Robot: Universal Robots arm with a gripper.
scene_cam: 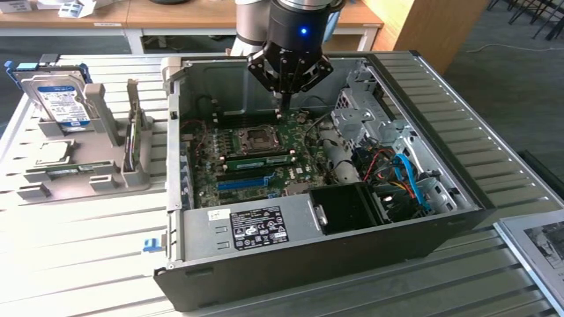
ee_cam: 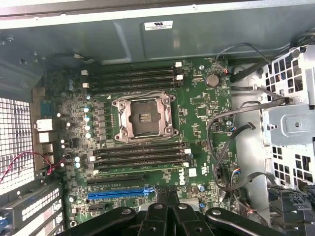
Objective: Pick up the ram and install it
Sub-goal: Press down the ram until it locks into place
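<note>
I see pincer (scene_cam: pixel 282 99) hanging inside open PC case (scene_cam: pixel 458 191), over motherboard (ee_cam: pixel 206 118), fingers together, gripping nothing. Green ram (scene_cam: pixel 260 158) lies seated in slot just beside CPU socket (scene_cam: pixel 257 137), below pincer and toward camera, long axis running across the exterior view. "DELL" printed on board; other labels unreadable.

Gripper (ee_cam: pixel 165 216) cut off by wrist view's edge, fingertips in shot. Arm (scene_cam: pixel 295 16) cropped in exterior view. Hard drive (scene_cam: pixel 62 99) label txt too small (unreadable tbh).
</note>
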